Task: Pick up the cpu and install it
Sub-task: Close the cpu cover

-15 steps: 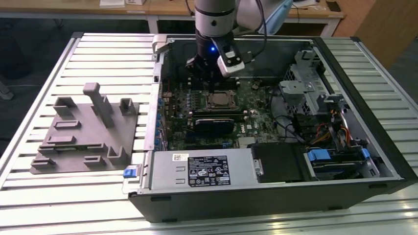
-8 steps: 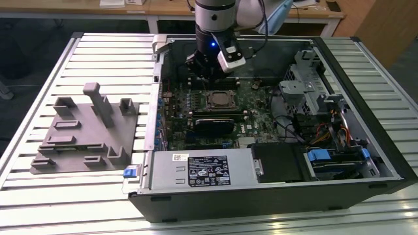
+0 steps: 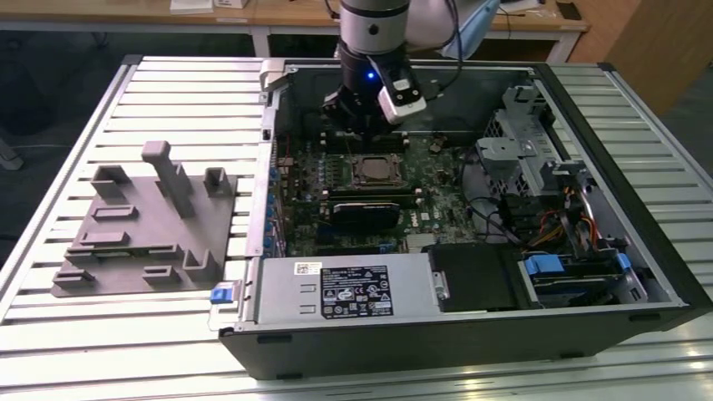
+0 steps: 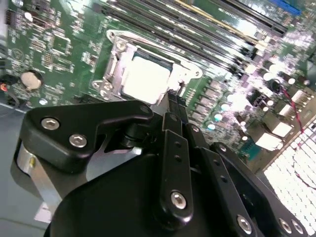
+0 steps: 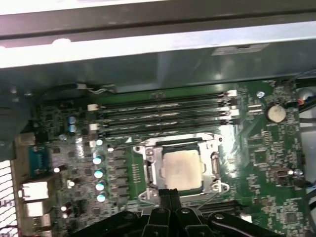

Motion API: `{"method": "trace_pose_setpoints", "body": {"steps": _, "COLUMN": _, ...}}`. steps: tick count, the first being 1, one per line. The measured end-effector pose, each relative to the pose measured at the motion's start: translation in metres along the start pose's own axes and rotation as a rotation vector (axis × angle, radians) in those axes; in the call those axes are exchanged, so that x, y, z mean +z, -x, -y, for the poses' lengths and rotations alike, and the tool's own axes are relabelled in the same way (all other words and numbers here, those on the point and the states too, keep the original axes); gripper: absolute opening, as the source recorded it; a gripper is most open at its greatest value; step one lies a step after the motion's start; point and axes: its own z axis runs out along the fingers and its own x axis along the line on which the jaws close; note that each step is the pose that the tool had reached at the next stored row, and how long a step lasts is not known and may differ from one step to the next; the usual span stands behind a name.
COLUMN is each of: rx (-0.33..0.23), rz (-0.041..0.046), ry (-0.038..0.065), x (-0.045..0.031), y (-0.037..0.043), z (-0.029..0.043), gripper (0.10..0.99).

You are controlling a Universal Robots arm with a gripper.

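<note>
1. Count: one cpu (image 3: 376, 170), one gripper (image 3: 356, 132), one open computer case (image 3: 468, 342), one grey fixture (image 3: 134, 230).
2. The case lies on a slatted table (image 3: 189, 92). The fixture sits on the same table, at the exterior view's left of the case and apart from it.
3. The cpu (image 5: 181, 169) lies flat, pale metal top up, inside the metal socket frame (image 5: 154, 170) on the green motherboard (image 5: 276, 163). In the second wrist view the cpu (image 4: 145, 81) sits square in that frame (image 4: 116, 49).
4. Four long memory slots (image 5: 163, 113) run side by side just beside the socket. There is one coin cell (image 5: 276, 113) on the board.
5. The gripper (image 5: 170, 192) is inside the case, over the board, near the socket's edge. Both wrist views show its fingers (image 4: 173, 106) pressed together with nothing between them.
6. I cannot tell whether the fingertips touch the board or the frame. The cpu is not in the grasp.
</note>
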Motion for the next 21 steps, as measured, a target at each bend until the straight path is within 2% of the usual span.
{"method": "trace_pose_setpoints", "body": {"steps": 6, "rx": 0.000, "rz": 0.0000, "ry": 0.000, "x": 0.0005, "y": 0.0166, "z": -0.0021, "gripper": 0.106}}
{"method": "trace_pose_setpoints", "body": {"steps": 9, "rx": 0.000, "rz": -0.0001, "ry": 0.000, "x": 0.0007, "y": 0.0223, "z": -0.0027, "gripper": 0.106}}
{"method": "trace_pose_setpoints", "body": {"steps": 13, "rx": 0.000, "rz": -0.0001, "ry": 0.000, "x": -0.0005, "y": 0.0227, "z": -0.0029, "gripper": 0.106}}
{"method": "trace_pose_setpoints", "body": {"steps": 19, "rx": 0.000, "rz": 0.0000, "ry": 0.000, "x": -0.0109, "y": 0.0230, "z": -0.0030, "gripper": 0.106}}
{"method": "trace_pose_setpoints", "body": {"steps": 21, "rx": 0.000, "rz": 0.0001, "ry": 0.000, "x": -0.0118, "y": 0.0231, "z": -0.0031, "gripper": 0.106}}
